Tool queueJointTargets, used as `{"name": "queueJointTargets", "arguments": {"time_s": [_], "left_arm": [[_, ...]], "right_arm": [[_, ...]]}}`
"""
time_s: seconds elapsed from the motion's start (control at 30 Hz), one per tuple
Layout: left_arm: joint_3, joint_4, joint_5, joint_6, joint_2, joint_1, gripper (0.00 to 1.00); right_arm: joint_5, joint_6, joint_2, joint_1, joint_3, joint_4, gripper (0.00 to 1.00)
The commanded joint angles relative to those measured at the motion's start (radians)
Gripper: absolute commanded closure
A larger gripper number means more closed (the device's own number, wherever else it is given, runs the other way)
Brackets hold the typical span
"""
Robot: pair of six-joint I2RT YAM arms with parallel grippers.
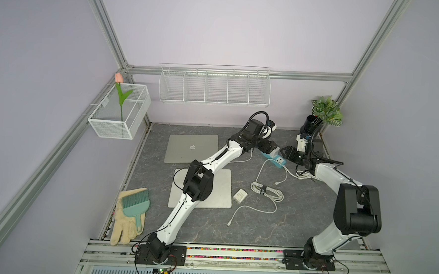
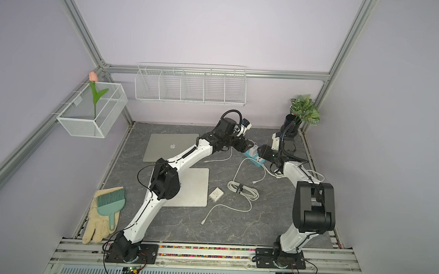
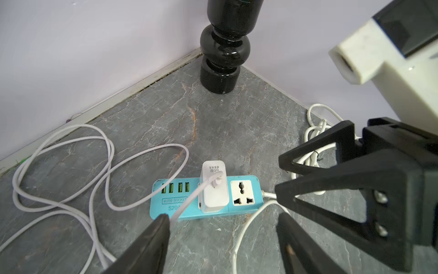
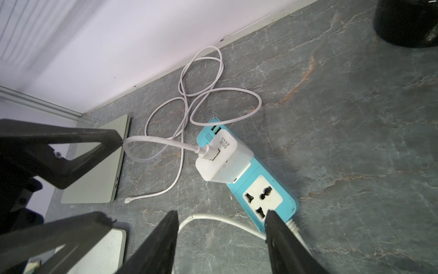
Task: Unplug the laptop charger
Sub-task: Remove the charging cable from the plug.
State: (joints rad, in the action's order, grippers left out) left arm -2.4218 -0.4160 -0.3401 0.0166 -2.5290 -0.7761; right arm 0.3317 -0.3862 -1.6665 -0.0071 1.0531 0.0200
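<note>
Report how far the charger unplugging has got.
Done: the cable's free plug lies loose beside the laptop. In hand: the left gripper and right gripper are open at the power strip, gripping nothing. Remaining: the charger sits in its socket and needs pulling out.

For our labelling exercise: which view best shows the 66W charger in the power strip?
Right wrist: the 66W charger is large, label and cable plug clear. Left wrist shows it smaller; in both top views it is mostly hidden.
</note>
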Motion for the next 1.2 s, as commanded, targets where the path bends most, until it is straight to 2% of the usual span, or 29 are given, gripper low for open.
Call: {"name": "queueJointTargets", "arguments": {"time_s": [0.0, 0.1, 0.2, 0.27, 0.33, 0.43, 0.53, 0.6, 0.67, 0.9, 1.17], "left_arm": [[-0.072, 0.013, -0.013, 0.066, -0.06, 0.001, 0.26], [-0.11, 0.011, -0.007, 0.088, -0.09, 0.001, 0.28], [-0.112, 0.035, 0.007, 0.107, -0.108, 0.001, 0.35], [-0.125, 0.034, 0.004, 0.111, -0.122, 0.001, 0.48], [-0.129, 0.036, -0.003, 0.111, -0.125, 0.001, 0.66], [-0.125, 0.042, -0.013, 0.111, -0.115, 0.001, 0.72], [-0.109, 0.057, -0.025, 0.112, -0.102, 0.001, 0.84], [-0.083, 0.077, -0.027, 0.108, -0.085, 0.001, 0.87], [-0.059, 0.101, -0.031, 0.104, -0.071, 0.002, 1.0], [0.011, 0.155, -0.049, 0.077, -0.024, -0.002, 1.0], [0.093, 0.168, -0.051, 0.087, 0.024, -0.003, 1.0]], "right_arm": [[0.033, -0.025, -0.004, -0.004, 0.019, 0.019, 0.39], [0.058, -0.027, -0.011, -0.003, 0.019, 0.037, 0.39], [0.063, -0.033, -0.02, -0.004, 0.021, 0.043, 0.39], [0.062, -0.038, -0.028, -0.003, 0.025, 0.042, 0.39], [0.057, -0.045, -0.04, -0.003, 0.033, 0.035, 0.38], [0.049, -0.05, -0.065, -0.003, 0.057, 0.009, 0.38], [0.042, -0.048, -0.095, -0.004, 0.084, -0.017, 0.38], [0.037, -0.048, -0.107, -0.006, 0.092, -0.017, 0.37], [0.033, -0.052, -0.121, -0.008, 0.105, -0.02, 0.37], [0.055, -0.067, -0.177, -0.007, 0.16, -0.04, 0.37], [-0.002, -0.104, -0.164, -0.019, 0.164, -0.049, 0.38]]}}
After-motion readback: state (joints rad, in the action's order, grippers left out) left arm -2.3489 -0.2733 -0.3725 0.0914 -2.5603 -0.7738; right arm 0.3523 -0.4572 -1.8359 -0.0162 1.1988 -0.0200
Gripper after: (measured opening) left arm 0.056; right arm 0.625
